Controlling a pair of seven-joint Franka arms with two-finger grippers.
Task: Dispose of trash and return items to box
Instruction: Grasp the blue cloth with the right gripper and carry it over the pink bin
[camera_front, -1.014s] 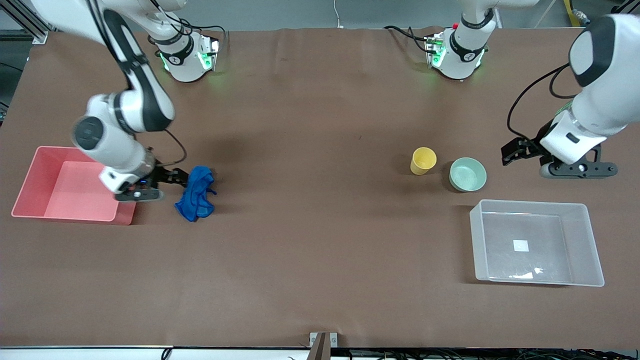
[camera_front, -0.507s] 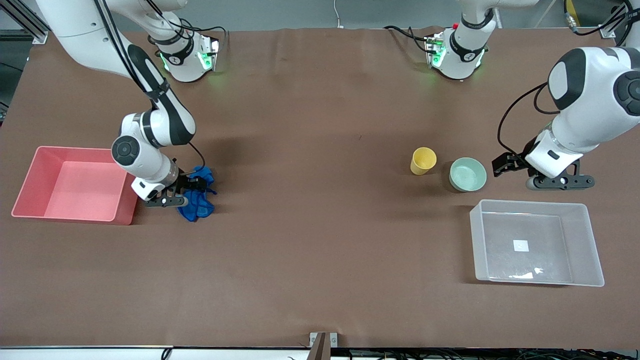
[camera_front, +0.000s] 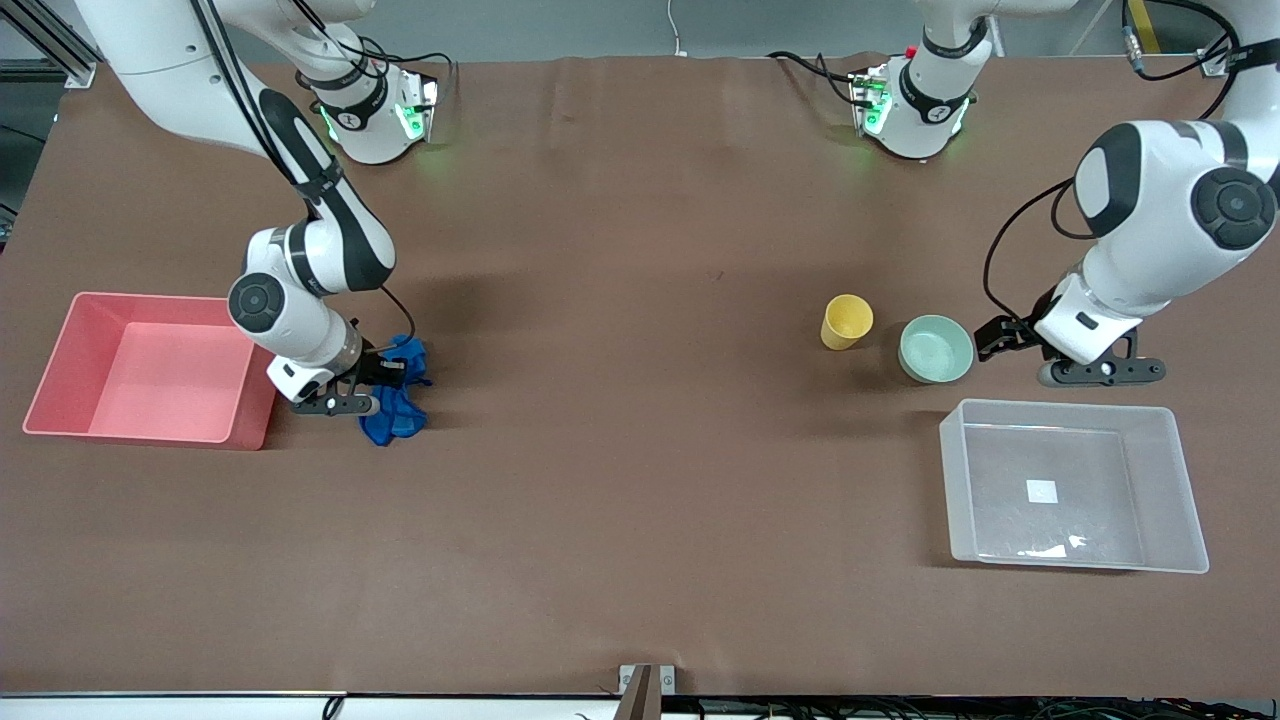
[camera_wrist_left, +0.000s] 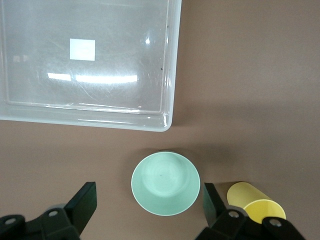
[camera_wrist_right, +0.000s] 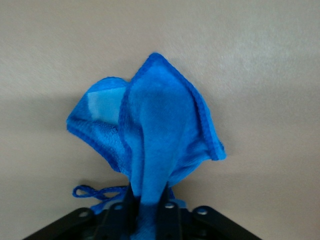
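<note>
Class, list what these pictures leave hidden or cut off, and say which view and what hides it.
- Right gripper fingertips: right wrist view, buried in the blue cloth.
- Left gripper base: left wrist view, cut off by the edge.
- Clear box: left wrist view, cropped by the edges.

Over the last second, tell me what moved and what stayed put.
The right hand slid onto the blue cloth beside the pink bin and shut on it, bunching it up. The left hand, open, came in toward the green bowl, which now sits between its fingers. The bowl, yellow cup, clear box and bin stayed put.
</note>
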